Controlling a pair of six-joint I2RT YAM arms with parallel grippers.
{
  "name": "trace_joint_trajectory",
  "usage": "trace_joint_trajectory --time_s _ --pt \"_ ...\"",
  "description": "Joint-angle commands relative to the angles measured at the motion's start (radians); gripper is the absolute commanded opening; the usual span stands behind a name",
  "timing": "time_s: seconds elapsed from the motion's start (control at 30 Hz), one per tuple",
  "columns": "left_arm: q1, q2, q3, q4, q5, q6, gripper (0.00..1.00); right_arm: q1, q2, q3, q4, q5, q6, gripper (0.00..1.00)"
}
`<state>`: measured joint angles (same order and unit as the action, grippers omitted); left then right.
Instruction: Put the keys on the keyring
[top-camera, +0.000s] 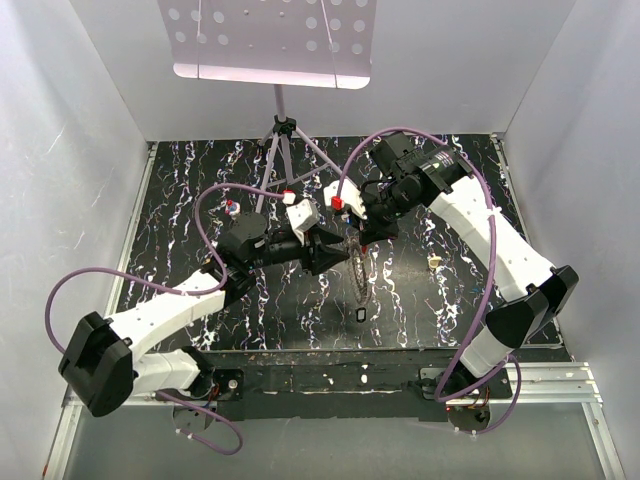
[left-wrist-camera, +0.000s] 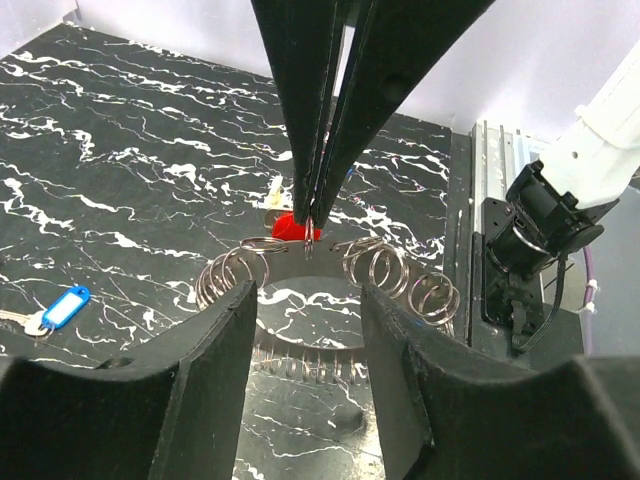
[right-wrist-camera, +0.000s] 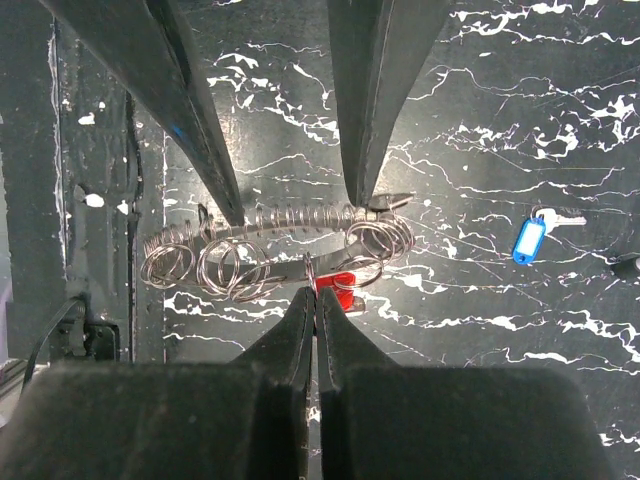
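Observation:
The keyring, a thin grey metal ring fringed with small wire rings, is held off the table, edge-on in the top view. My left gripper is closing on it; in the left wrist view its rim runs between my left gripper's fingers. My right gripper is shut on the small ring of a red key, held against the keyring just past my right gripper. The red key hangs below the right fingertips. A blue key and a cream key lie on the table.
The black marbled table has white walls on three sides. A music stand with its tripod stands at the back centre. The blue key lies behind the grippers. A small dark piece lies near the front edge.

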<state>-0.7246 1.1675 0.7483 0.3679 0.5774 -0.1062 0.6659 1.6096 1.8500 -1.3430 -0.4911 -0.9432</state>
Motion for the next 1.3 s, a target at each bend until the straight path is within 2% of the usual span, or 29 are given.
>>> trace_joint_trajectory --time_s 0.0,0.2,0.33,0.77,0.9,1.03,1.13,1.27 --pt "-0.015 0.007 0.036 0.054 -0.016 0.034 0.44 0.001 -0.028 0.04 -0.203 -0.041 0.011 0.01" --pt "-0.025 0.021 0.043 0.083 0.002 0.025 0.4 0.001 -0.034 0.043 -0.203 -0.044 0.011 0.01" --pt "-0.033 0.035 0.048 0.097 0.012 0.014 0.34 0.001 -0.033 0.043 -0.203 -0.047 0.014 0.01" --pt "-0.052 0.067 0.062 0.092 -0.024 0.036 0.25 0.001 -0.039 0.046 -0.206 -0.069 0.017 0.01" --pt "-0.056 0.073 0.062 0.094 -0.025 0.039 0.17 0.001 -0.04 0.043 -0.206 -0.07 0.018 0.01" --pt "-0.056 0.08 0.065 0.086 -0.021 0.042 0.13 0.001 -0.042 0.044 -0.206 -0.072 0.018 0.01" --pt "-0.056 0.081 0.066 0.085 -0.014 0.045 0.02 0.0 -0.042 0.043 -0.206 -0.073 0.017 0.01" --pt "-0.058 0.089 0.08 0.052 -0.004 0.059 0.0 0.0 -0.045 0.044 -0.209 -0.079 0.018 0.01"
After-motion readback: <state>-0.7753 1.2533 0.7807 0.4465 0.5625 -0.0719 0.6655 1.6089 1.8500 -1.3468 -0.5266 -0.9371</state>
